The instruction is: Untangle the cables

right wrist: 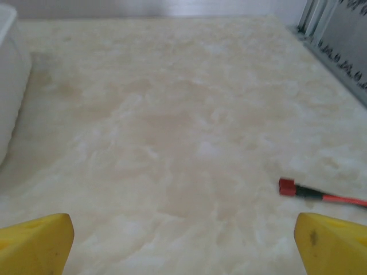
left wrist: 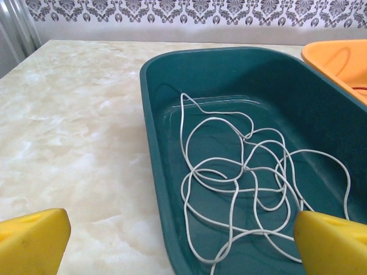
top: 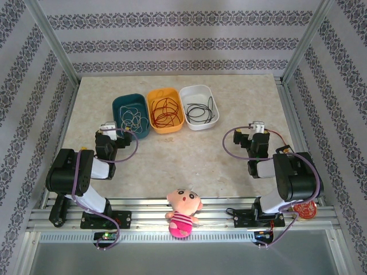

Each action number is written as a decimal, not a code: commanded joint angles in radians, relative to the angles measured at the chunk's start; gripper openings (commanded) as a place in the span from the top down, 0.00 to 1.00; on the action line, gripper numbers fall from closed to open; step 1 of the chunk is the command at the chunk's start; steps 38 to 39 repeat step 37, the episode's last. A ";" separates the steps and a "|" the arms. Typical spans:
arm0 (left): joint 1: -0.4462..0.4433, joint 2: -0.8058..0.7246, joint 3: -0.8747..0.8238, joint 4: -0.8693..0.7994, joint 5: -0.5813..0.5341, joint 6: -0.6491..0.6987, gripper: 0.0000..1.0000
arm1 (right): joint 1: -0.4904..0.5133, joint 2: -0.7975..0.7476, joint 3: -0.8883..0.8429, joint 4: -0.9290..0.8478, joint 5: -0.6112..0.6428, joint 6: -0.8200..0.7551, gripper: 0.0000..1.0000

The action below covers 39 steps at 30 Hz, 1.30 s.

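Left arm: folded low at the near left of the table (top: 189,157), elbow pushed out toward the left edge, forearm reaching in toward the trays.
Left gripper (top: 108,129): pointed at the far wall, just at the near end of the teal tray (left wrist: 152,137).
Left jaws: spread wide and gripping nothing. In the left wrist view one yellow finger (left wrist: 31,240) sits over bare marble outside the tray wall and the other over the tray's inside, so the wall runs between them.
Right arm: folded the same way at the near right, elbow out toward the right edge, wrist turned to the far side.
Right gripper (top: 258,127): over bare table, well apart from the white tray (top: 195,87).
Right jaws: wide apart as well, nothing between them – both yellow fingers (right wrist: 332,243) frame plain tabletop.
White cable (left wrist: 245,169): lies in loose overlapping loops on the floor of the teal tray, just ahead of the left gripper.
Red cable (top: 163,112): coiled in the orange tray (top: 160,90), the middle of the three.
Black cable (top: 200,112): looped in the white tray, the rightmost.
Trays: side by side at the far half of the table, neighbours touching or nearly so.
Red plug (right wrist: 288,187): on the marble at the right of the right wrist view, a thin lead trailing off to the right.
Plush toy (top: 183,212): on the rail at the near edge, between the two arm bases.
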State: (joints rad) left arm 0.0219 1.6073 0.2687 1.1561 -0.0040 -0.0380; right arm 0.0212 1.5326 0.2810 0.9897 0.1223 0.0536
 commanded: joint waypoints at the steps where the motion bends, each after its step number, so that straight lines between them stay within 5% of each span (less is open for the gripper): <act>1: 0.012 -0.005 -0.041 0.103 -0.027 -0.019 0.01 | -0.015 0.007 0.023 0.088 0.014 0.028 0.02; 8: 0.012 0.008 -0.065 0.164 -0.039 -0.023 0.01 | 0.001 0.001 0.045 0.034 0.050 0.020 0.02; 24: 0.012 -0.018 0.025 -0.039 -0.037 -0.025 0.01 | 0.003 0.003 0.046 0.039 0.056 0.019 0.02; 39: 0.012 -0.017 0.022 -0.030 -0.030 -0.023 0.01 | 0.003 0.003 0.046 0.039 0.058 0.017 0.02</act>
